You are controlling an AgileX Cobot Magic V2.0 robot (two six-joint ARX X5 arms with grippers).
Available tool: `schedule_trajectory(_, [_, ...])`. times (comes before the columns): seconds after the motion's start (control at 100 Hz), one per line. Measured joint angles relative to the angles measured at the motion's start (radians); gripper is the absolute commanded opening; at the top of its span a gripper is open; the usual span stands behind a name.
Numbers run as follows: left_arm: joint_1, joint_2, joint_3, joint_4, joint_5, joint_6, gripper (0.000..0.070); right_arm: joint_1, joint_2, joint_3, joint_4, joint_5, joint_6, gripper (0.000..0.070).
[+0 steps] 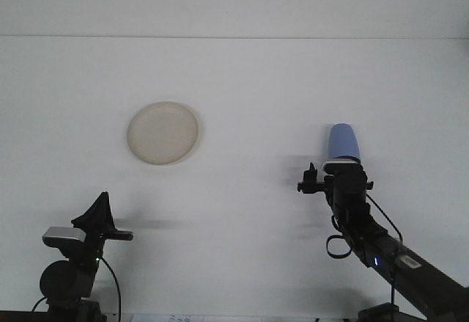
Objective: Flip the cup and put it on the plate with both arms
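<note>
Reaching across the white table (242, 80), right gripper (338, 166) sits at the near end of the blue cup (343, 141), covering its lower edge; can't tell its finger state. Cream plate (163, 133) far left of cup. Left gripper (99, 216) parked low, fingers closed.

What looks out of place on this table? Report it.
Only the blue cup: it lies on its side, mouth toward the robot, right of the plate. The right gripper is at its lower edge. Nothing is spilled or damaged.
</note>
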Motion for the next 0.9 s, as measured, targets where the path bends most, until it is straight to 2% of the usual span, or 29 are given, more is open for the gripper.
schedule_trajectory(0.4, [0.0, 0.0, 0.0, 0.0, 0.0, 0.0, 0.0012, -0.06, 0.175, 0.001, 0.194, -0.009, 0.016, 0.0519])
schedule_trajectory(0.57, [0.0, 0.0, 0.0, 0.0, 0.0, 0.0, 0.0012, -0.113, 0.196, 0.033, 0.199, -0.036, 0.016, 0.0518])
schedule_trajectory(0.69, [0.0, 0.0, 0.0, 0.0, 0.0, 0.0, 0.0012, -0.145, 0.225, 0.065, 0.223, -0.087, 0.015, 0.0511])
schedule_trajectory(0.73, [0.0, 0.0, 0.0, 0.0, 0.0, 0.0, 0.0012, -0.152, 0.235, 0.074, 0.224, -0.095, 0.015, 0.046])
schedule_trajectory(0.77, [0.0, 0.0, 0.0, 0.0, 0.0, 0.0, 0.0012, -0.156, 0.243, 0.082, 0.226, -0.101, 0.015, 0.0358])
schedule_trajectory(0.87, [0.0, 0.0, 0.0, 0.0, 0.0, 0.0, 0.0012, -0.161, 0.249, 0.09, 0.226, -0.103, 0.015, 0.0008])
schedule_trajectory(0.9, [0.0, 0.0, 0.0, 0.0, 0.0, 0.0, 0.0012, -0.161, 0.25, 0.091, 0.226, -0.105, 0.015, 0.0])
